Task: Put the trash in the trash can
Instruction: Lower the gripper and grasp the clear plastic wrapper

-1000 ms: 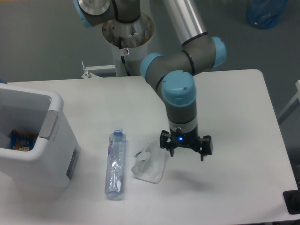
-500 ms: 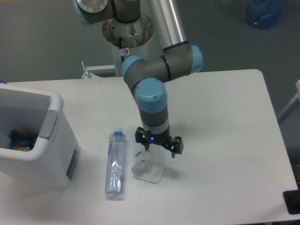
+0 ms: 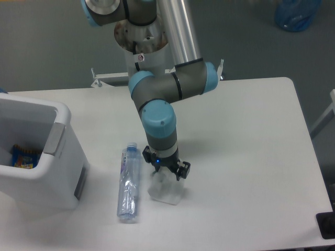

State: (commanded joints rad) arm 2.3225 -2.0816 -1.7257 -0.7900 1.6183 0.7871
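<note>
We see the gripper [image 3: 166, 170] low over the plastic bag [image 3: 165, 191], fingers apparently spread about its top, though contact is unclear. The bag is light and limp (pinch a crumpled fold). The stiffer water bottle [image 3: 128, 183] lies at nine o'clock, trash can [image 3: 57, 133] beyond.

The gripper [image 3: 166, 171] sits directly over the plastic bag [image 3: 166, 191], beside the bottle [image 3: 128, 183].

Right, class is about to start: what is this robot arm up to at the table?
The arm is clearing trash. Its claw is right over the small plastic bag on the table; whether it grips the bag cannot be told. The water bottle lies beside it, untouched. The white trash can stands at the left, with something colourful already inside.
</note>
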